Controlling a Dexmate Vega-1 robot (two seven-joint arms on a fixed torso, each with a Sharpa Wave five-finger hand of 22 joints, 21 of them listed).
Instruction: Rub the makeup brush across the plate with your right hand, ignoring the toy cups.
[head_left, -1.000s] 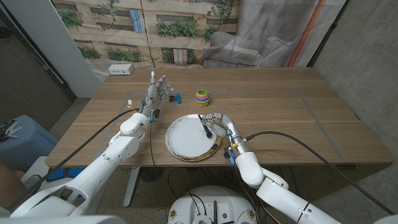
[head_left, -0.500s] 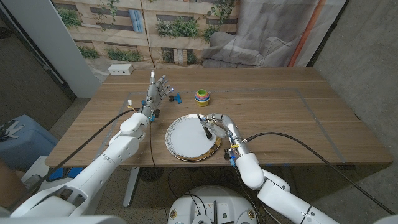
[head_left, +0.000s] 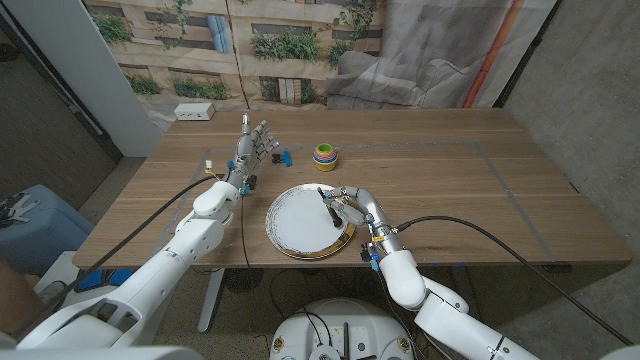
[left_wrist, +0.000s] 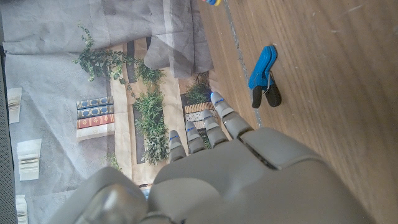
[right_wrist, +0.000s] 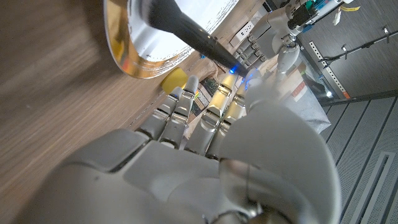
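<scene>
A white plate with a gold rim (head_left: 298, 222) lies at the table's near middle. My right hand (head_left: 356, 206) is over the plate's right edge and grips a black makeup brush (head_left: 329, 206), whose dark end reaches down onto the plate's right side. In the right wrist view the brush (right_wrist: 184, 30) runs from my curled right hand (right_wrist: 205, 155) onto the plate (right_wrist: 132, 57). My left hand (head_left: 254, 146) stands to the plate's far left with its fingers apart and nothing in it. The left wrist view has the palm of that left hand (left_wrist: 236, 174).
A stack of coloured toy cups (head_left: 325, 154) stands beyond the plate. A blue clip (head_left: 283, 156) lies just right of my left hand, the blue clip (left_wrist: 262, 74) also in the left wrist view. A white box (head_left: 195, 112) sits at the far left edge.
My right hand has shifted a little with the brush over the plate's right side. The left hand, cups and clip have not moved.
</scene>
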